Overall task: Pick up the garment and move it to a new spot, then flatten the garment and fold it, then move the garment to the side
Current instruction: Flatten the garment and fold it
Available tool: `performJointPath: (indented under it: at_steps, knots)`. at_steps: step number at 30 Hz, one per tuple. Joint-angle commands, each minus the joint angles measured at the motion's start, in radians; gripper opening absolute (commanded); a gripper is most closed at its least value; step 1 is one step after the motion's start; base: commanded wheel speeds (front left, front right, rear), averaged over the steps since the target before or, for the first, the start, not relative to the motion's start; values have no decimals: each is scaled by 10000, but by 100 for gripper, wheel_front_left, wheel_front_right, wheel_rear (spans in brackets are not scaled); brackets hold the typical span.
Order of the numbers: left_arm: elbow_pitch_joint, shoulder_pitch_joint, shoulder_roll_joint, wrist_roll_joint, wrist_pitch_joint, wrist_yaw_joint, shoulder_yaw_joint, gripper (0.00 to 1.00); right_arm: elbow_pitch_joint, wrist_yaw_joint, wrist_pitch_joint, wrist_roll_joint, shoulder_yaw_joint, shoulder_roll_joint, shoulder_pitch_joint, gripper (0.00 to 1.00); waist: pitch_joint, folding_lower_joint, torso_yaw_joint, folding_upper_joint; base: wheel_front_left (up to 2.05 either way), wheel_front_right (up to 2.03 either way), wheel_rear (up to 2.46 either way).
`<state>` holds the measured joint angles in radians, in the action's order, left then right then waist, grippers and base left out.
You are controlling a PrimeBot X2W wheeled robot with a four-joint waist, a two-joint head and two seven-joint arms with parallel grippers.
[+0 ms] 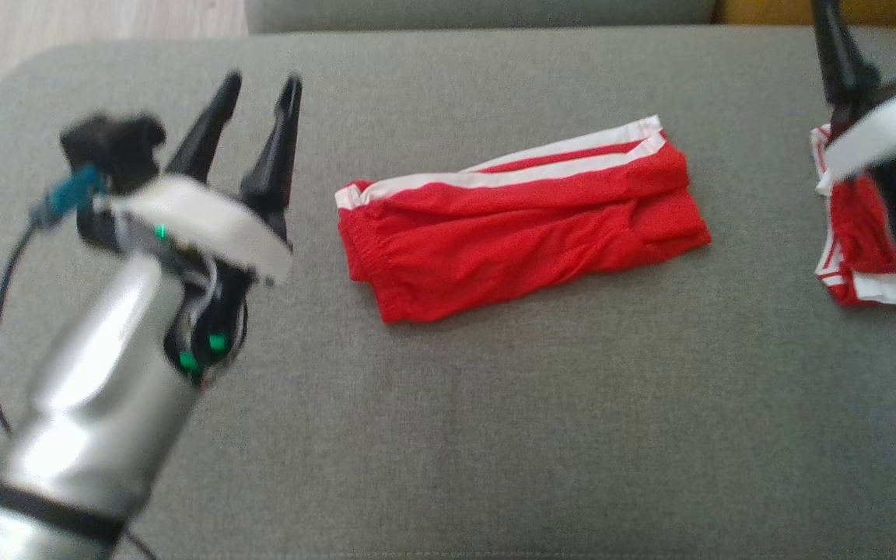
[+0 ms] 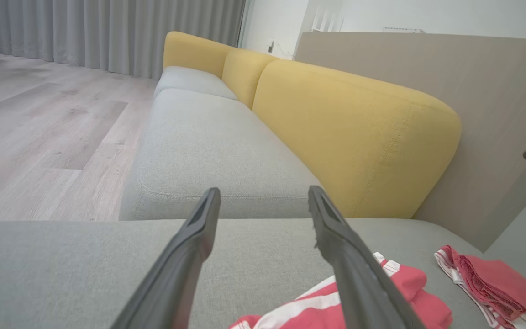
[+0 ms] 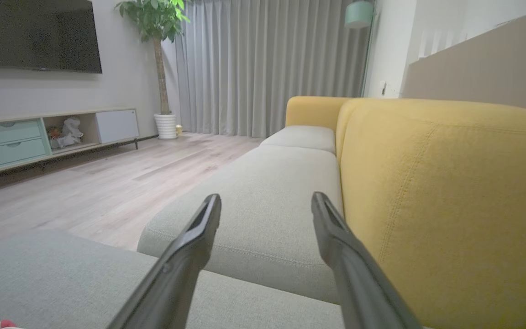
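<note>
Red folded garment (image 1: 522,222) lies flat on the grey sofa seat (image 1: 495,428); left claw (image 1: 261,78) and right claw (image 3: 266,197) stand apart, empty; pale wood floor (image 2: 39,128) beyond.

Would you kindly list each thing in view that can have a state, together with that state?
Red shorts: folded, lying flat on the seat cushion, not held.
Second red garment: folded stack, not held.
Left gripper: open, empty.
Right gripper: open, empty.
Curtains: drawn shut.
Television: screen dark.
Cabinet drawers: shut.
</note>
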<state>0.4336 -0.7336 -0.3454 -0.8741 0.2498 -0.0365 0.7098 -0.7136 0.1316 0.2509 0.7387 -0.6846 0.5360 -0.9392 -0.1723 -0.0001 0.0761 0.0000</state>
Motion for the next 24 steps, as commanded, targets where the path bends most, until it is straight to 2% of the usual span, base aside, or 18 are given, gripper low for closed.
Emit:
performJointPath:
  at_steps: [1,5,11,17,24]
  knots:
    - [-678,431,-187,413,118,-147,-933,100,697,-9,105,-731,858,-211,1053,100,425,1,-121,0,0,0,0]
    - [-1777,1995,305,1320,118,-316,-2240,100,2287,-9,106,-2448,2950,-1049,3300,100,826,1,-151,0,0,0,0]
    - [-2735,3984,1036,2900,119,-97,-3517,100,4246,-9,107,-4490,4836,-2562,6245,100,1082,1,-180,0,0,0,0]
    - [-2977,5381,1852,4252,119,247,-4318,100,5125,-9,108,-5478,5573,-3677,7914,100,1149,1,-189,0,0,0,0]
    - [-3092,5906,2557,5161,120,793,-5299,100,5515,-9,-48,-5879,5859,-4146,8461,100,1031,1,-137,0,0,0,0]
